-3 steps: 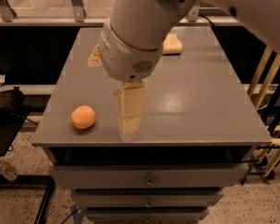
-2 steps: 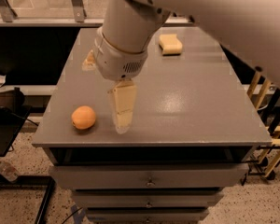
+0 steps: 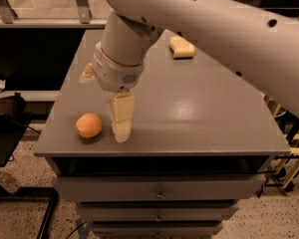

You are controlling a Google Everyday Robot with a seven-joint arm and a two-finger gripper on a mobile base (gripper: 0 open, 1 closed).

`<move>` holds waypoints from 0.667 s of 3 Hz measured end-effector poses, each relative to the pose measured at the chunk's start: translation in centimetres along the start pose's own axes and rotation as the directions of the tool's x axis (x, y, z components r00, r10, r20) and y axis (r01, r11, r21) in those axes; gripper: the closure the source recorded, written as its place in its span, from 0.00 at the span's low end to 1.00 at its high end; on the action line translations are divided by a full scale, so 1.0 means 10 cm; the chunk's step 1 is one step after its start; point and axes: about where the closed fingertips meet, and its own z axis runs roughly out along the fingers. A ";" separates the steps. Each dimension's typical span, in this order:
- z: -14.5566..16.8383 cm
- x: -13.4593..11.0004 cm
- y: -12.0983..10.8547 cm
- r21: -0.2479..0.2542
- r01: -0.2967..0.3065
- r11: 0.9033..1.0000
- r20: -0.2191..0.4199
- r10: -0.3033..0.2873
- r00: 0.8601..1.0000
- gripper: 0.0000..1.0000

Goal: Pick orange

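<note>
The orange (image 3: 88, 125) is a small round orange fruit resting on the grey cabinet top (image 3: 199, 113), near its front left corner. My gripper (image 3: 121, 129) hangs from the big white arm (image 3: 214, 29) and points down. Its tip is low over the cabinet top, just right of the orange and a small gap away from it. Nothing shows in its hold.
A pale yellow sponge (image 3: 182, 47) lies at the back of the cabinet top. The small pale shape at the left is my gripper's other finger, partly hidden by the wrist. Drawers (image 3: 159, 193) are below the front edge. A dark shelf (image 3: 5, 133) stands to the left.
The gripper has moved left across the cabinet top and now stands closer to the orange. The orange has not moved.
</note>
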 end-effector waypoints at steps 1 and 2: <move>0.14 -0.08 -0.09 -0.012 0.039 0.999 0.019 -0.039 0.999 0.00; 0.27 -0.10 -0.14 -0.026 0.053 0.998 0.026 -0.053 0.998 0.00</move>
